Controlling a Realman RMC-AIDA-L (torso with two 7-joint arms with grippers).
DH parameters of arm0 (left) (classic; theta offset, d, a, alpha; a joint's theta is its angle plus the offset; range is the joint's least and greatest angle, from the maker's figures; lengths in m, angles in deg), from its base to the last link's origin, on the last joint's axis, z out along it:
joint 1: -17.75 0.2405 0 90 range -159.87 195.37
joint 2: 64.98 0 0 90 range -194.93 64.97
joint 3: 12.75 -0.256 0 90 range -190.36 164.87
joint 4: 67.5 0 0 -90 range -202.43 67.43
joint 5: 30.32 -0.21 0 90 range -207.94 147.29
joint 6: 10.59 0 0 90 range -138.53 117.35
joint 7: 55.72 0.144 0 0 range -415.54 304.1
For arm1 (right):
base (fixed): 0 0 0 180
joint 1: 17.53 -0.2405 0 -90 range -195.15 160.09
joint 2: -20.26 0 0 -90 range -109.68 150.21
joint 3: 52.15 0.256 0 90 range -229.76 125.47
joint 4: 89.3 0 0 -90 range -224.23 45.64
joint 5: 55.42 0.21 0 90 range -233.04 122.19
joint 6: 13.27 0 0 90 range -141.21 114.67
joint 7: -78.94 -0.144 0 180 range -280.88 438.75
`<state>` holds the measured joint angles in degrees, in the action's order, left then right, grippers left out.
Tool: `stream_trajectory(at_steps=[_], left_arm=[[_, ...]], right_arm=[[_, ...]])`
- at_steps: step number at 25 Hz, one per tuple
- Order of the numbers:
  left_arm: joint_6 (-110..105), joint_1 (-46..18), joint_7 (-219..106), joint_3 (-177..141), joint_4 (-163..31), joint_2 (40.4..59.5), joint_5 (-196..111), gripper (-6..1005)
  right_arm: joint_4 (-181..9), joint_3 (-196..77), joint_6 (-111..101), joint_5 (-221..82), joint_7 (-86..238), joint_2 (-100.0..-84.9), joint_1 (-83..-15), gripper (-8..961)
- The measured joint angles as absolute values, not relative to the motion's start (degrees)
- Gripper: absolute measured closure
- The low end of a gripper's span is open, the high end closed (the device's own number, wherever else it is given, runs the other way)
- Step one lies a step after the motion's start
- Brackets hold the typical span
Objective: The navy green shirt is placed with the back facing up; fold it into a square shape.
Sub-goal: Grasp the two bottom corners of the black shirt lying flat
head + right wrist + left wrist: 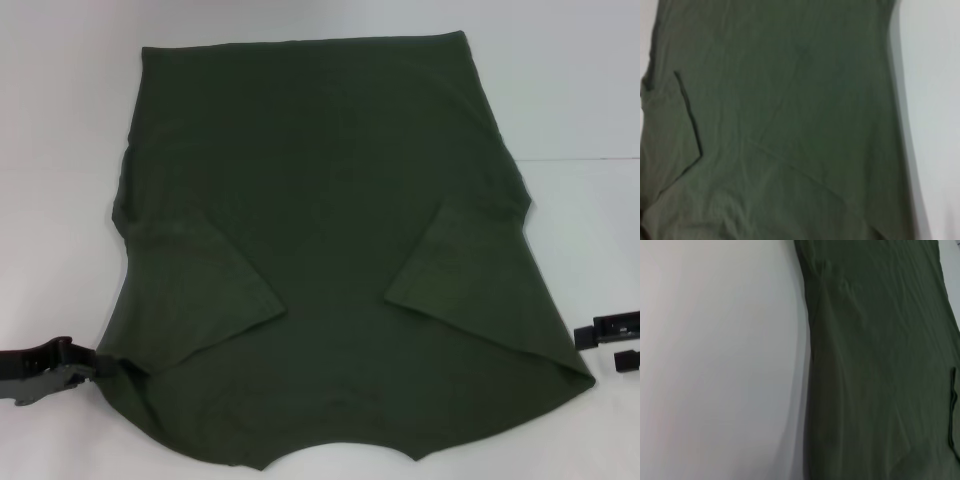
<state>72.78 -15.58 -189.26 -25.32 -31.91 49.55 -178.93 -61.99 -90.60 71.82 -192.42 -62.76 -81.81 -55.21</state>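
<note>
The navy green shirt (330,200) lies flat on the white table (60,150), plain side up, with both short sleeves folded inward onto the body. It fills about half of the left wrist view (880,370) and most of the right wrist view (780,115). My left gripper (90,367) is at the shirt's near left corner, its fingers closed together on the cloth tip there. My right gripper (615,345) is open just beside the shirt's near right corner (588,375), not touching it.
Bare white table surrounds the shirt on the left, right and far sides (580,90). The shirt's near edge reaches the bottom of the head view.
</note>
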Motion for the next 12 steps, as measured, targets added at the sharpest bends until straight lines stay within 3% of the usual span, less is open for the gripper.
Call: stream_trajectory(at_steps=[12], left_arm=[[72.8, -15.6, -189.3, -25.1, -31.9, 49.46, -178.9, 969]], right_arm=[[-63.5, -91.1, 68.7, -195.1, -62.5, -83.04, -55.9, 9]])
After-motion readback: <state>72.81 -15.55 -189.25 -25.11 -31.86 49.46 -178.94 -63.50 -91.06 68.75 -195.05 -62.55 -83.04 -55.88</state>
